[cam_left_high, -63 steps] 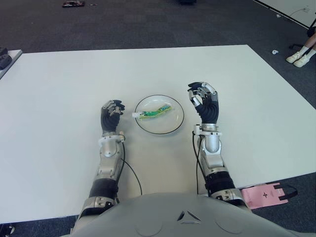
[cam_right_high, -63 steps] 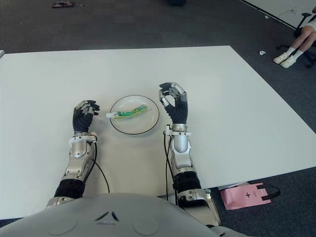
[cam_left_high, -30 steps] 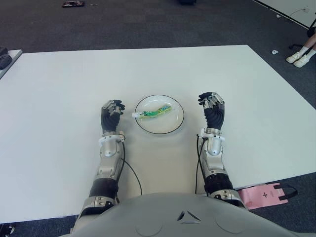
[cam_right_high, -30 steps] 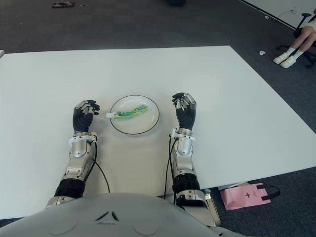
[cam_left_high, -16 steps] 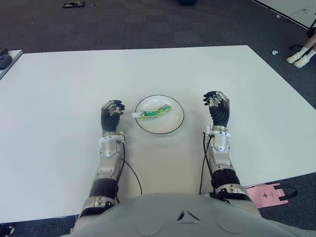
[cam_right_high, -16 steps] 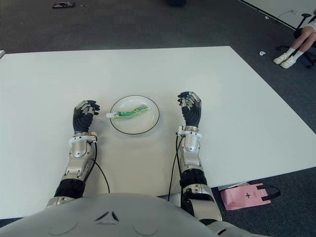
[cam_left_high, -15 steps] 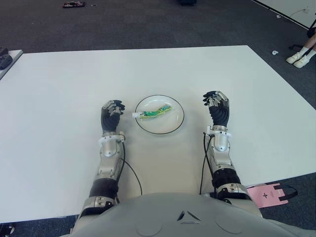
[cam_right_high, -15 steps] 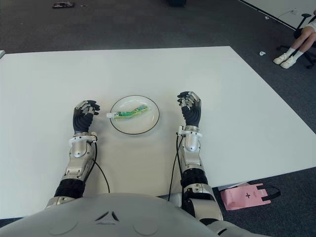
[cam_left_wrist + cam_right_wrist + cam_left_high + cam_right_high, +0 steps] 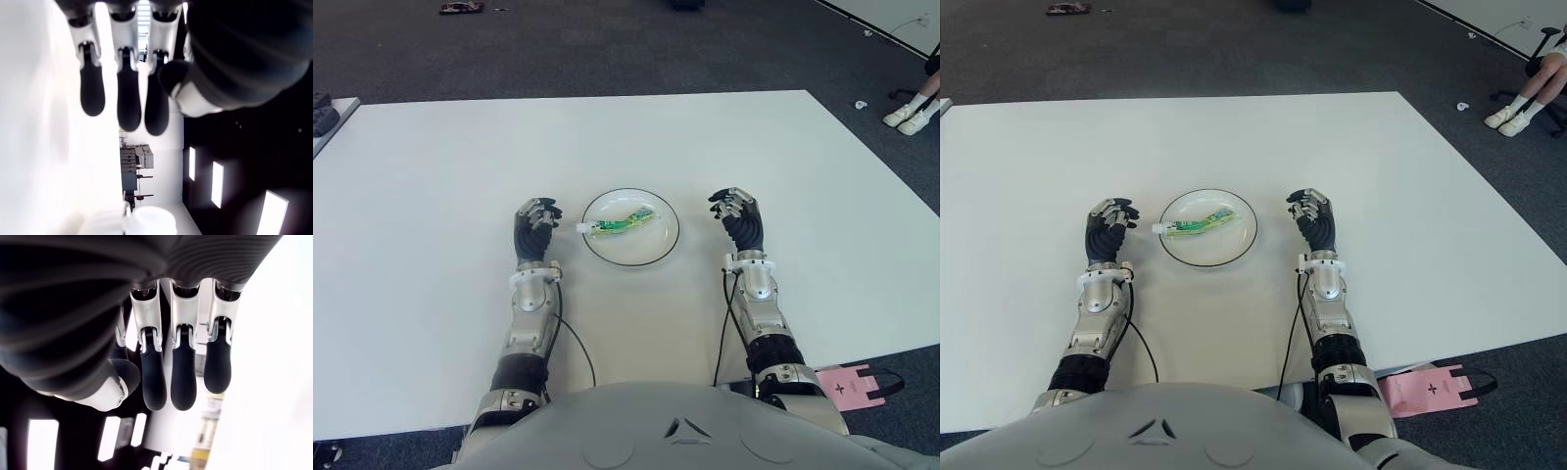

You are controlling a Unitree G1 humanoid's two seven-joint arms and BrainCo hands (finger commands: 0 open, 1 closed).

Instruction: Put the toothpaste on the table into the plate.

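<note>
A green and white toothpaste tube [image 9: 621,222] lies inside the white plate [image 9: 651,247], with its white cap poking over the plate's left rim. The plate stands at the middle of the white table [image 9: 440,176]. My left hand [image 9: 538,217] shows just left of the plate, near the cap, with relaxed fingers [image 9: 129,105] that hold nothing. To the right of the plate, a short gap away, my right hand [image 9: 736,211] shows low over the table. Its fingers [image 9: 183,379] are loose and empty.
A pink bag [image 9: 850,383] lies on the floor past the table's near right corner. A person's feet [image 9: 913,116] show at the far right. A dark object [image 9: 323,119] sits on a second table at the left edge.
My right hand has come down from beside the plate's right rim and drawn back to the right. The left hand, the plate and the toothpaste have not moved.
</note>
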